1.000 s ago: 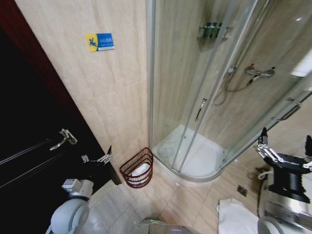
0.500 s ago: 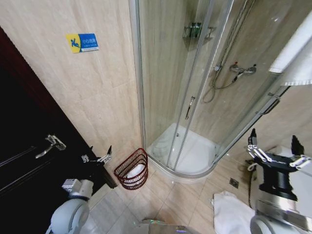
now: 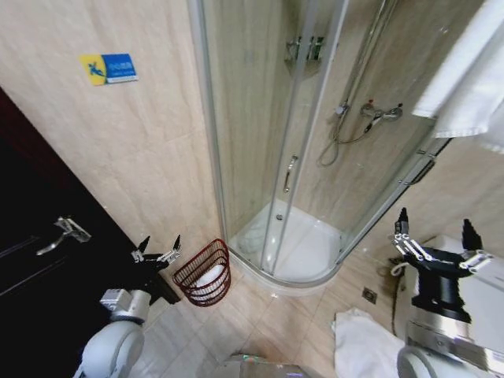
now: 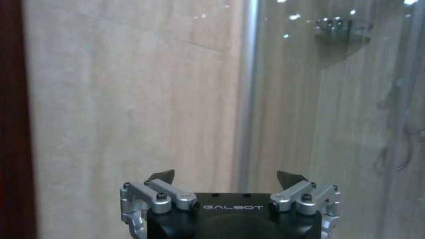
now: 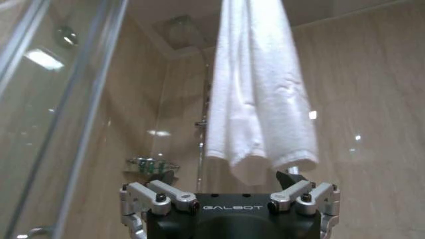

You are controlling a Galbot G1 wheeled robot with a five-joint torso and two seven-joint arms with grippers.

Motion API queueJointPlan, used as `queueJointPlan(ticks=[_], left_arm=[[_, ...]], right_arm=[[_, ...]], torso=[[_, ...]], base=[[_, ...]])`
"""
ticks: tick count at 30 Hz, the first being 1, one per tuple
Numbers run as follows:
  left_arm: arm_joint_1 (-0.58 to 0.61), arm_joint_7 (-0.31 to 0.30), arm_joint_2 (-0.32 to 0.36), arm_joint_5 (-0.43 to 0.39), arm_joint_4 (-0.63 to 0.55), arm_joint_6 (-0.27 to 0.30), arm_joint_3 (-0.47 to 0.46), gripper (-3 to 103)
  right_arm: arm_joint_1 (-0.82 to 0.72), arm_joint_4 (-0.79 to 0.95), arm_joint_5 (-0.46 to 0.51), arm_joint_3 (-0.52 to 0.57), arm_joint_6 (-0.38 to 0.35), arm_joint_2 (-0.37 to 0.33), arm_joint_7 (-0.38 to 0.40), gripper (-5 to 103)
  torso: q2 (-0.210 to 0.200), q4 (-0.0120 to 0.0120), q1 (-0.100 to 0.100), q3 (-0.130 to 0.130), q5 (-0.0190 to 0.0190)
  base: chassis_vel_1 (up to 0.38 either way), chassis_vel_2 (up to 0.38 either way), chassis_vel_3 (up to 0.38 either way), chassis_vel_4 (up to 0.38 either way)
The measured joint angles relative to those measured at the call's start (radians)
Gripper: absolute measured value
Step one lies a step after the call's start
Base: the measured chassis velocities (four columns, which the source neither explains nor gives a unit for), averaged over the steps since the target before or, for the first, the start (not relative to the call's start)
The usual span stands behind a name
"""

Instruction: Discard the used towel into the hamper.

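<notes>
Left tool (image 3: 158,250) low by dark door (image 3: 31,260), fingers spread wide, holding nothing; "GALBOT" on its body. Right tool (image 3: 435,231) raised at right, fingers wide, holding nothing, same lettering. Hamper (image 3: 204,274) on floor between door and shower enclosure (image 3: 299,142), white cloth inside. White towel (image 5: 256,89) hanging above right tool. Blue-yellow wall sign (image 3: 109,68), writing unreadable.

Black pincer (image 4: 226,179) body marked GALBOT, silver screwed finger links.
</notes>
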Motion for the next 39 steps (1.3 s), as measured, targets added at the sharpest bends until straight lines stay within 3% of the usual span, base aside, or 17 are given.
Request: queueJointPlan(ticks=[1,5,7,9,11,17,39], left_arm=[[0.0,0.0,0.0,0.0,0.0,0.0,0.0,100],[0.0,0.0,0.0,0.0,0.0,0.0,0.0,100],[0.0,0.001,0.0,0.0,0.0,0.0,0.001,100],[0.0,0.0,0.0,0.0,0.0,0.0,0.0,100],[0.0,0.0,0.0,0.0,0.0,0.0,0.0,100],[0.0,0.001,0.0,0.0,0.0,0.0,0.0,100],[0.0,0.0,0.0,0.0,0.0,0.0,0.0,100]], right_arm=[[-0.001,0.0,0.001,0.002,0.001,-0.001,0.0,100],[-0.001,0.0,0.004,0.006,0.004,-0.003,0.0,100],[-0.001,-0.002,0.004,0.006,0.005,-0.003,0.0,100],[-0.001,-0.004,0.004,0.006,0.007,-0.003,0.0,100],[0.002,-0.011,0.003,0.001,0.022,-0.003,0.0,100],[0.008,-0.03,-0.007,-0.006,0.045,-0.001,-0.006,100],[0.009,-0.064,-0.006,-0.011,0.088,0.014,-0.022,100]], torso=[[0.0,-0.0009,0.001,0.0,-0.0005],[0.0,0.0002,0.0,0.0,-0.0003],[0.0,-0.0006,0.001,0.0,-0.0002],[0.0,0.0002,0.0,0.0,0.001],[0.0,0.0002,0.0,0.0,-0.0006],[0.0,-0.0002,0.0,0.0,0.0002],[0.0,-0.0001,0.0,0.0,-0.0002]], base=[[-0.255,-0.283,0.265,0.241],[-0.286,-0.285,0.291,0.289],[-0.301,-0.306,0.283,0.277],[-0.312,-0.292,0.279,0.267],[-0.285,-0.284,0.305,0.268],[-0.184,-0.211,0.222,0.164],[0.028,0.011,0.006,0.008]])
